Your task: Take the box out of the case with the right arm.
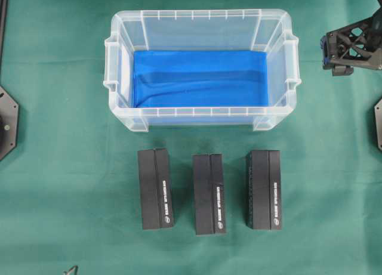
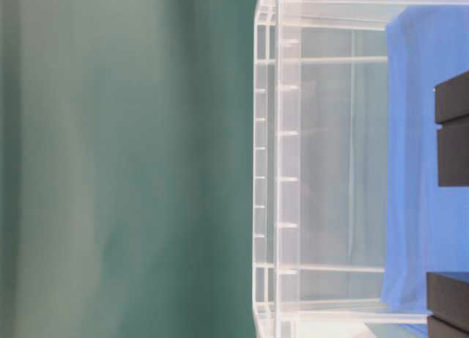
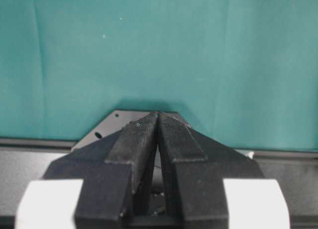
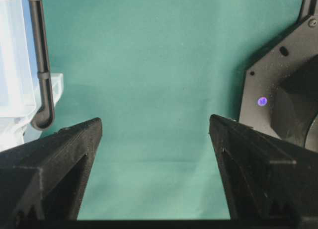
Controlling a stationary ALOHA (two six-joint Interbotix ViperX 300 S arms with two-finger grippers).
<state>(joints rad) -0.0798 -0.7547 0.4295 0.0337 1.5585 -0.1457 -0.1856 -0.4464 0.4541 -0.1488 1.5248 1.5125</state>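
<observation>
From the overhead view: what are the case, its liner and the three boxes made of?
Case: clear rigid plastic, glossy; see-through ribbed walls.
Liner: likely blue cloth, matte; it shows soft creases.
Boxes: apparently matte black cardboard or plastic, with white print; can't tell which.

The right tool (image 1: 343, 60) is cut off at the overhead view's edge; white print on three boxes (image 1: 156, 189) is unreadable.

Left box (image 1: 156, 188): white lettering along its right side, too small to read.
Middle box (image 1: 209, 194): white lettering along its right side, illegible.
Right box (image 1: 264, 189): white lettering along its right side, illegible.
Case (image 1: 200, 16): no markings seen.
</observation>
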